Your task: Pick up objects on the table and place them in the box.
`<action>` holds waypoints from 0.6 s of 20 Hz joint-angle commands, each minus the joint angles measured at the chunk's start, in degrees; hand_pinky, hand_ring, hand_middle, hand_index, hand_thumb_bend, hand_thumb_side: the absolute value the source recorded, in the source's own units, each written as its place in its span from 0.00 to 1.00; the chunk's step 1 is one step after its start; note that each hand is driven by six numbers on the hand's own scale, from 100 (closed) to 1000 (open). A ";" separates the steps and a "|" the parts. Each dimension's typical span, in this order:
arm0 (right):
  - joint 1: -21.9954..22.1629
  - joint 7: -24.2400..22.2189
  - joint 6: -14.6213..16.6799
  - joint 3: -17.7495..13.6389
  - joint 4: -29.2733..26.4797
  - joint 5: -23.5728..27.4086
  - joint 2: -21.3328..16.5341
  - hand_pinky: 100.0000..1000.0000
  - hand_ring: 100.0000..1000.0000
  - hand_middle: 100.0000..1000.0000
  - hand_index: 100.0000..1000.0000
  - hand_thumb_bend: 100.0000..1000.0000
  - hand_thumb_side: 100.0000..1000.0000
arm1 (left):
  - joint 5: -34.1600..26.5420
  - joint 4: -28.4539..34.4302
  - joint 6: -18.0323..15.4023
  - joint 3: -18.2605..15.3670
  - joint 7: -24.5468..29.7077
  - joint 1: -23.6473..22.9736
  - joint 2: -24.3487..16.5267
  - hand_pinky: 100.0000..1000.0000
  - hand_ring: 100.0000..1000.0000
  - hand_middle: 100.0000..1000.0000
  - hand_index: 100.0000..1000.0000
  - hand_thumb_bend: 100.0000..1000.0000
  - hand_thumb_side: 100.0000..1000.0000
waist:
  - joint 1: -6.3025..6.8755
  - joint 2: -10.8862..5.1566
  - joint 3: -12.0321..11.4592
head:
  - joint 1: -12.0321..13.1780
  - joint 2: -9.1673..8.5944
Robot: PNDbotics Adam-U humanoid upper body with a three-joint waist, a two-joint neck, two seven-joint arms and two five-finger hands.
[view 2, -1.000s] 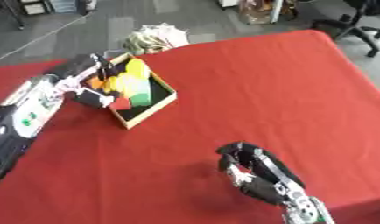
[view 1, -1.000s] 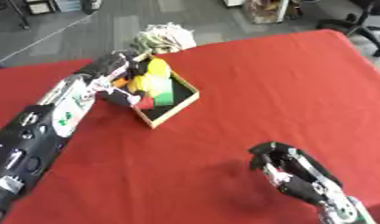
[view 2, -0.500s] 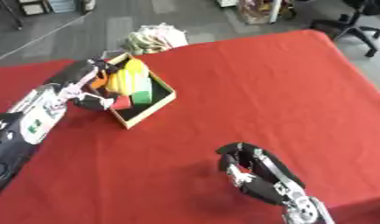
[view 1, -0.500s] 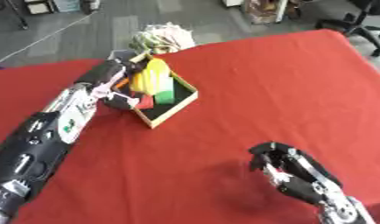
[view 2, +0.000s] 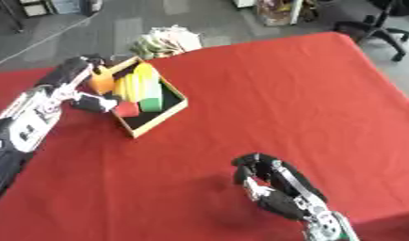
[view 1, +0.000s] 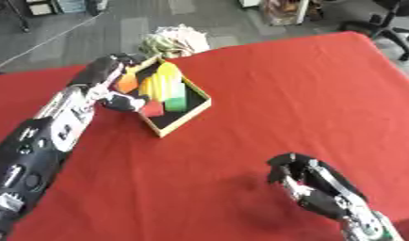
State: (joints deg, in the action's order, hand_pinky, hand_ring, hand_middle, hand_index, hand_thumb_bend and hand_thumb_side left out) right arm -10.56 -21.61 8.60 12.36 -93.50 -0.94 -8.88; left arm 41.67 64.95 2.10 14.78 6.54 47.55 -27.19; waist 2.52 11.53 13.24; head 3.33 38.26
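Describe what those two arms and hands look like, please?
Both are mostly black. The left arm is thick and boxy, with white and silver patches and small markings along it, ending in a black left hand with pale parts. The right hand is black with silvery strips on its fingers and a round silver-green wrist joint.

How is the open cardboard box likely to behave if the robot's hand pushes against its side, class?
The box looks thin-walled and shallow, so it would probably slide on the red cloth rather than tip. Its walls may flex. The blocks inside add some weight, and the left hand at its rim might steady it.
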 commanded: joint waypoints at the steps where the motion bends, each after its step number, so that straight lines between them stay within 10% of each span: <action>1: -0.30 0.26 0.14 -0.36 -0.75 -0.26 -0.56 0.70 0.53 0.48 0.68 0.00 0.30 | -5.34 8.63 0.04 -1.22 0.02 -0.89 -5.11 0.76 0.72 0.74 0.85 0.30 0.13 | 0.29 -1.85 -0.32 | -0.23 -0.19; 7: 0.12 0.63 0.24 -0.78 -1.04 -0.13 -1.02 0.70 0.53 0.48 0.68 0.00 0.32 | -18.45 30.53 1.80 -5.86 -3.46 -12.62 -11.47 0.74 0.70 0.70 0.82 0.17 0.07 | 0.59 -2.58 -2.30 | -0.36 0.52; 12: 0.50 0.95 0.57 -1.34 -1.91 0.45 -1.40 0.70 0.53 0.48 0.68 0.00 0.36 | -27.57 44.69 2.69 -10.56 -9.19 -25.78 -9.01 0.71 0.69 0.67 0.80 0.05 0.12 | 0.73 -3.37 -5.39 | -0.03 2.12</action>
State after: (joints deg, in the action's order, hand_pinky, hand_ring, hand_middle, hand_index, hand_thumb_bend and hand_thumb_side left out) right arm -9.69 -20.90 9.04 11.47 -93.90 -0.83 -9.41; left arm 16.19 105.82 4.69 5.97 -1.22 21.44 -35.68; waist 2.52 9.70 7.51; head 3.21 39.89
